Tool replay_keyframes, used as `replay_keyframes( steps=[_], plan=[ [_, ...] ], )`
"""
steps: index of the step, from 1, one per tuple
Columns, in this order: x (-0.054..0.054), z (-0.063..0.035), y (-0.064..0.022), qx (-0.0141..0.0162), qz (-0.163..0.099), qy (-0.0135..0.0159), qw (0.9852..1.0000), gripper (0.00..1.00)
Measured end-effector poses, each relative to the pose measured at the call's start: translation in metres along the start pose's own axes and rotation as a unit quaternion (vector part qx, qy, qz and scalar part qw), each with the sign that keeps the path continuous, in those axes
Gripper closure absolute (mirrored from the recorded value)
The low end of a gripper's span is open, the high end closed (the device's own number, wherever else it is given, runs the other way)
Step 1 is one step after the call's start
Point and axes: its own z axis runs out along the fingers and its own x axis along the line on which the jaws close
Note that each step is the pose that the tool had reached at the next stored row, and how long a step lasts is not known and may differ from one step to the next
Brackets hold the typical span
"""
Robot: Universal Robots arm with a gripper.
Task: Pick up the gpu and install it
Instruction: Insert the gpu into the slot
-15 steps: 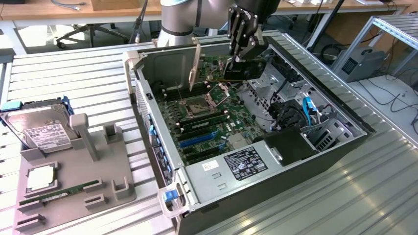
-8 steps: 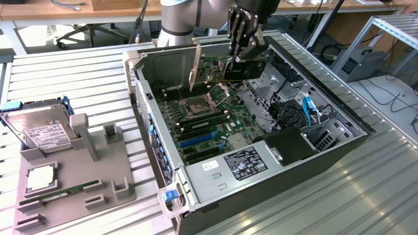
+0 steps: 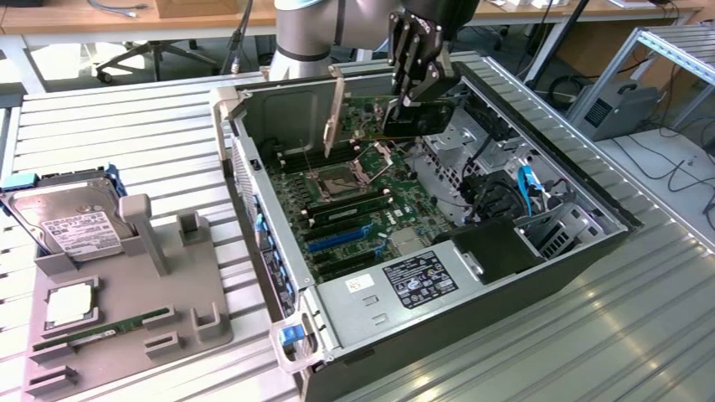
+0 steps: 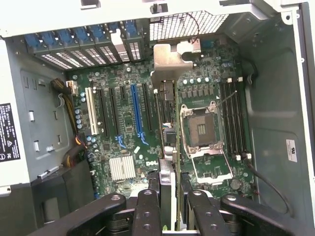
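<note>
— Slatted metal table, open computer case: what do you see inside?
— You see the motherboard. Over it the gripper, fingers partly closed, clamps the gpu edge-on, its bracket hanging downward.

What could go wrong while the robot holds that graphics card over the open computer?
1. The gripper pinches the gpu by its thin edge, so it could tilt or slip.
2. The card hangs close beside the open CPU socket; a skewed descent might strike it or land crooked.
3. Its metal bracket may catch on the case's rear wall.
</note>
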Motion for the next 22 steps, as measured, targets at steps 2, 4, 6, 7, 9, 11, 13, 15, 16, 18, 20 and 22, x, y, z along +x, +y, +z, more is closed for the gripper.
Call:
replay_keyframes(
  steps=[2,4,6,7,9,11,13,15,16,18,20,22],
  plan=[
    [0.0,0.0,0.0,0.0,-0.003,0.0001,1.0,0.73],
    [0.0,0.0,0.0,-0.0001,-0.005,0.0002,1.0,0.73],
    [0.0,0.0,0.0,-0.0001,-0.007,0.0003,1.0,0.73],
    [0.0,0.0,0.0,-0.0002,-0.008,0.0003,1.0,0.73],
    [0.0,0.0,0.0,-0.0002,-0.01,0.0004,0.9999,0.73],
    [0.0,0.0,0.0,-0.0002,-0.013,0.0005,0.9999,0.73],
    [0.0,0.0,0.0,-0.0003,-0.017,0.0006,0.9999,0.73],
    [0.0,0.0,0.0,-0.0004,-0.019,0.0007,0.9998,0.73],
    [0.0,0.0,0.0,-0.0004,-0.02,0.0008,0.9998,0.73],
    [0.0,0.0,0.0,-0.0005,-0.022,0.0009,0.9998,0.73],
    [0.0,0.0,0.0,-0.0005,-0.024,0.0009,0.9997,0.73],
    [0.0,0.0,0.0,-0.0006,-0.027,0.001,0.9996,0.73]
  ],
)
